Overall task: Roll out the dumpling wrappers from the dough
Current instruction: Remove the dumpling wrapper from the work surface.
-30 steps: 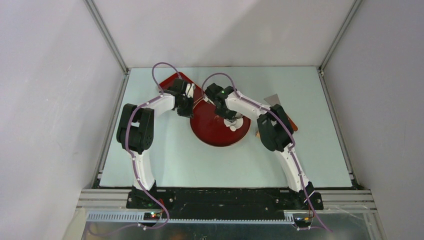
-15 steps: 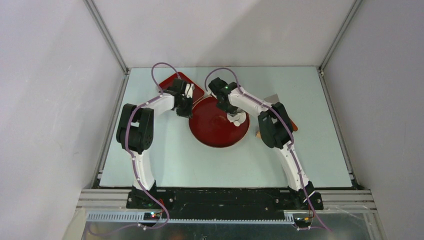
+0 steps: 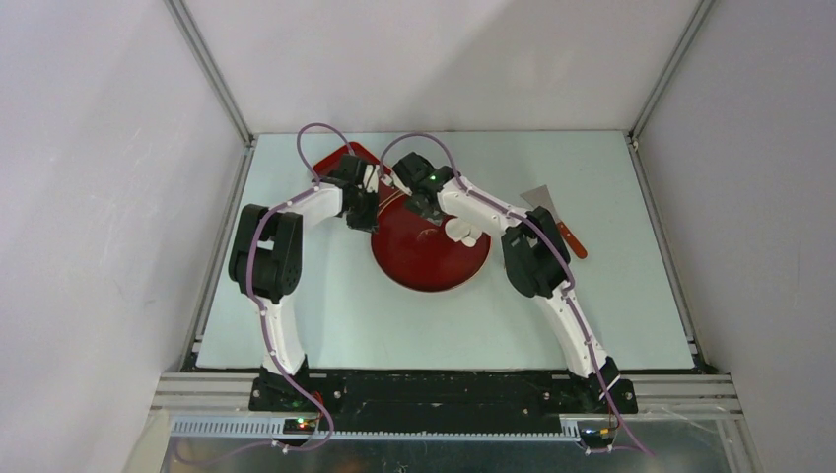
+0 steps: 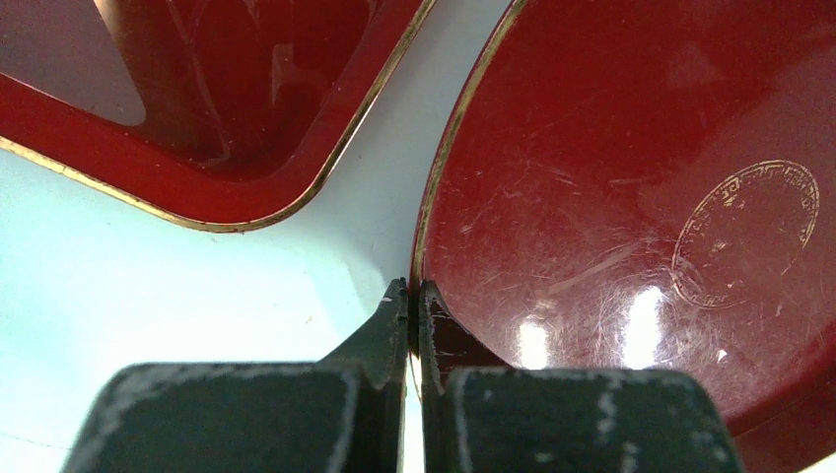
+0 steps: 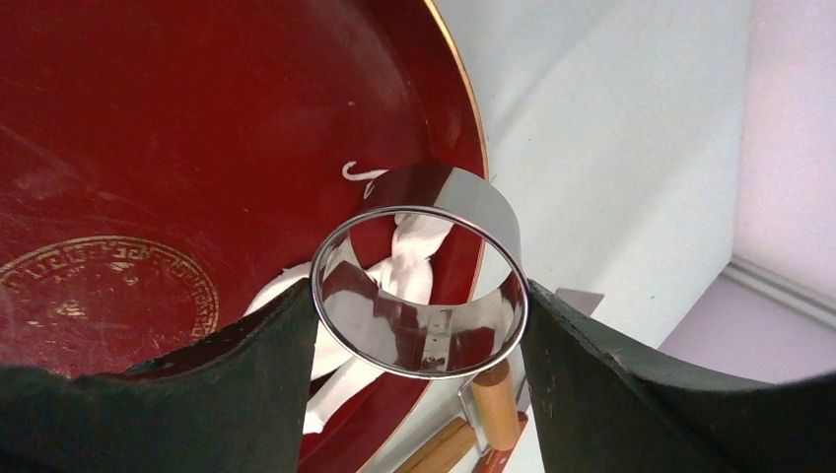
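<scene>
The left hand (image 4: 414,301) is pinched closed on the left rim of the round red plate (image 4: 592,148), with a red tray (image 4: 246,99) just beyond, far-left. The right hand (image 5: 419,296) grips a metal ring cutter (image 5: 473,212) over the plate's right side — bunched white dough (image 5: 419,236) lies beneath it, inside the rim — and a wooden-handled scraper (image 3: 555,219) rests on the surface (image 3: 394,315) further right.

Before you, pale table (image 3: 345,315), round red plate (image 3: 424,264) lying on its far middle, red tray (image 3: 342,156) just beside the plate's far-left edge, not touching, wooden-handled metal scraper (image 3: 554,217) lying apart to the plate's right.
</scene>
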Tool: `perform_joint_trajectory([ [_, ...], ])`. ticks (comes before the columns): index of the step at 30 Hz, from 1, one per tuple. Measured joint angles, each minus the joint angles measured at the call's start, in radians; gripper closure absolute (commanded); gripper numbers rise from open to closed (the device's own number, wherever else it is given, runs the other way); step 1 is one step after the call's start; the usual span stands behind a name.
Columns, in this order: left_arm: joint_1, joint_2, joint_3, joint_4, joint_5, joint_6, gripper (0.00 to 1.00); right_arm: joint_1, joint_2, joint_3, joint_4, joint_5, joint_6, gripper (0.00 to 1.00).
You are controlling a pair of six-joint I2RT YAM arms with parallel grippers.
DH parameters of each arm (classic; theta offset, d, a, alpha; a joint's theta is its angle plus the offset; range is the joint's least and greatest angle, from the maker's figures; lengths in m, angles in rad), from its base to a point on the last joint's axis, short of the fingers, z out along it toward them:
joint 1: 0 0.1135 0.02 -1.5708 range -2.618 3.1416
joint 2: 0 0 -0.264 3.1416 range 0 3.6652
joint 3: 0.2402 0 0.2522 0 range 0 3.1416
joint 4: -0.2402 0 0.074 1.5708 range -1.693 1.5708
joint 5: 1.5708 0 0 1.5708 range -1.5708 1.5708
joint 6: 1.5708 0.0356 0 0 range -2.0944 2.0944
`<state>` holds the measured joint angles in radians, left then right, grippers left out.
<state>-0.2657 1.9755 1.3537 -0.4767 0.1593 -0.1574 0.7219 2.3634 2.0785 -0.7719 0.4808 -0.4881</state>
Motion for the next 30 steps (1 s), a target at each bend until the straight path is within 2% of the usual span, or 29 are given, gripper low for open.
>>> perform_joint_trajectory([
  [12,0.000,0.000,0.000,0.000,0.000,0.000,1.00,0.005,-0.013,0.024,0.027,0.026,-0.043,0.40],
  [20,0.000,0.000,0.000,0.000,0.000,0.000,1.00,-0.004,-0.138,-0.150,0.018,0.035,-0.044,0.41],
  [30,0.000,0.000,0.000,0.000,0.001,0.000,1.00,-0.012,-0.150,-0.199,-0.035,0.049,-0.036,0.40],
])
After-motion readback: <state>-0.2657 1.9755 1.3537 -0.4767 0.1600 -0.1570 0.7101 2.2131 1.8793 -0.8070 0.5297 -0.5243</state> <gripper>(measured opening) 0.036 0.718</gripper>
